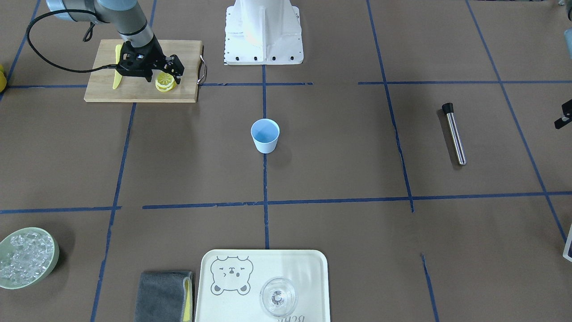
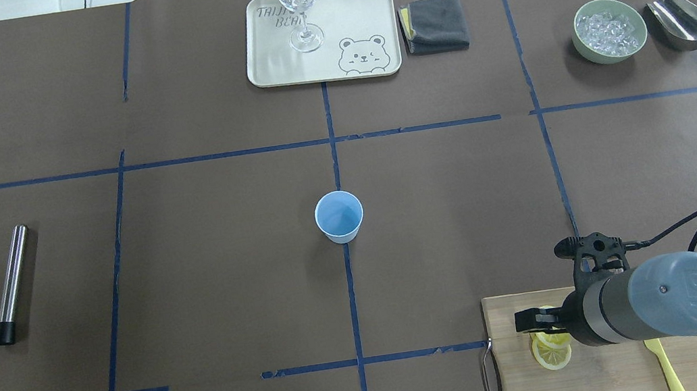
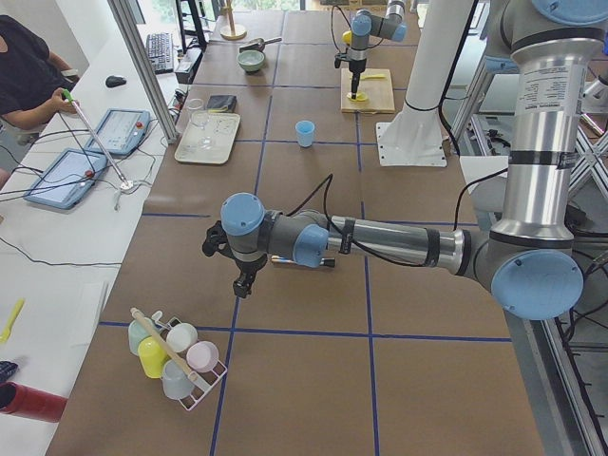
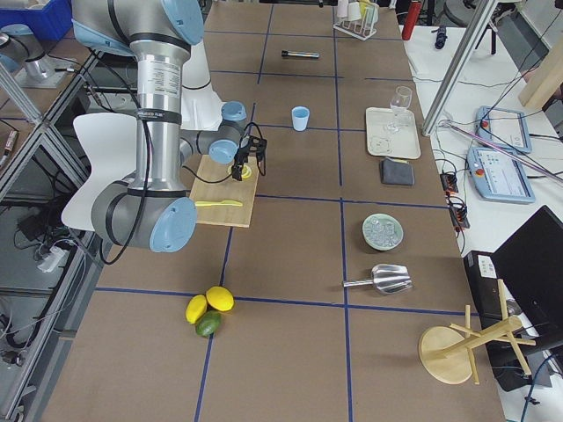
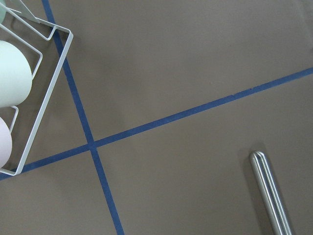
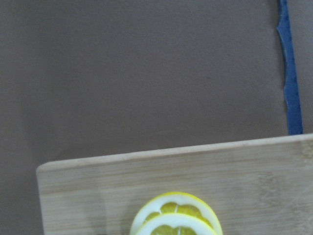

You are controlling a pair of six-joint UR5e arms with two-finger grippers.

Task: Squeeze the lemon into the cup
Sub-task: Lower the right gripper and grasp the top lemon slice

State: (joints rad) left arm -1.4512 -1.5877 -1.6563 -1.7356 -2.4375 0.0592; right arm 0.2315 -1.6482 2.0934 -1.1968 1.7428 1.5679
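right gripper (image 1: 163, 75): low over the cutting board, jaws apart, one finger on each side of the lemon slices; contact can't be made out
lemon slices (image 1: 165, 83): two overlapping rounds lying flat on the board, near its handle end; right wrist view shows them close to the board's edge
cutting board (image 1: 138, 93): wooden, on the robot's right side, close to the base
yellow knife (image 1: 117, 71): on the same board, partly hidden by the arm
cup (image 1: 265, 135): light blue, upright at mid-table on the centre tape line, well apart from the board
left gripper (image 3: 244, 281): hangs over bare table, pointing down; open or closed can't be told
steel rod (image 5: 270, 192): black-capped, lies on the table near the left gripper
wire cup rack (image 5: 49, 83): corner shows in the left wrist view
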